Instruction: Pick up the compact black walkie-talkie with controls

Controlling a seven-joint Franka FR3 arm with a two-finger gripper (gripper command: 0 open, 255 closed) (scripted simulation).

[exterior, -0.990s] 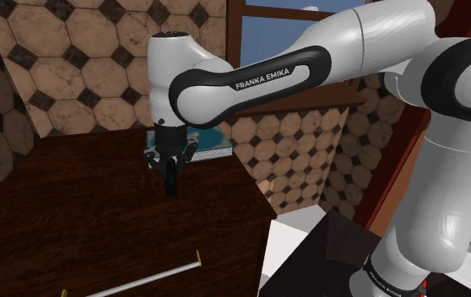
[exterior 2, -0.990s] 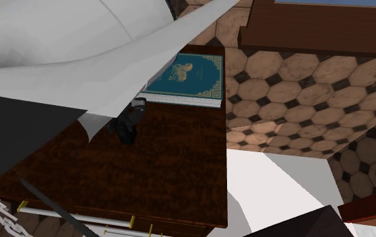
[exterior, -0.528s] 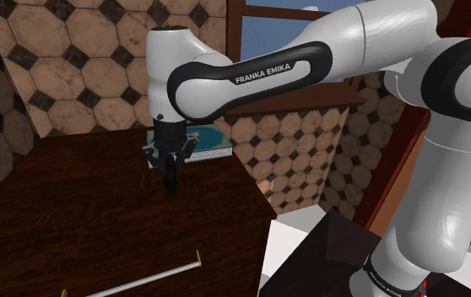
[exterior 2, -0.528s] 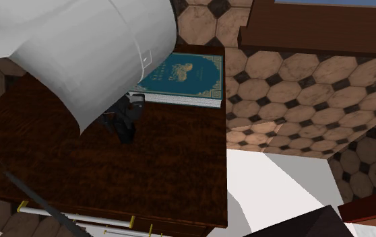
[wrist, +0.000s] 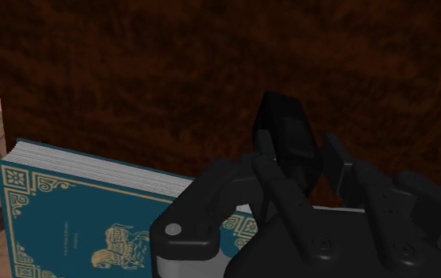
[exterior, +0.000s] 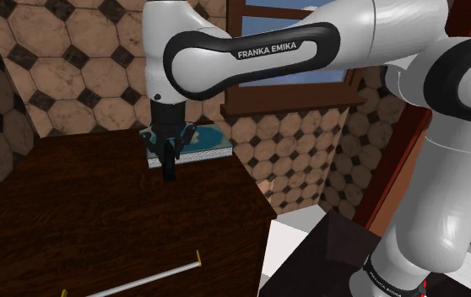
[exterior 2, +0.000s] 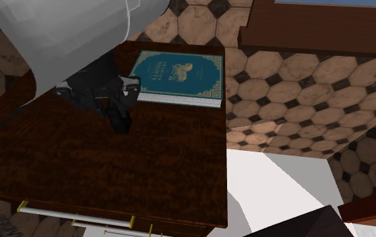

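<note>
Claw (exterior: 170, 159) clamped around the black walkie-talkie (wrist: 284, 126), holding it upright over the dark table (exterior: 90, 224), near the teal book (wrist: 77, 217).

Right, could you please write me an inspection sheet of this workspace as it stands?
Surface: dark wooden table, with a white bar handle on its front.
Job's things: black walkie-talkie, clasped between the tool's fingers, hanging down beside the book.
Clutter: teal book with gold ornament, lying flat near a table corner.
Grippers: tool shut on the walkie-talkie; whether the walkie-talkie is clear of the table cannot be told.
Cables: nothing seen.
Surroundings: octagon-tiled wall, wooden window frame, black stand.
</note>
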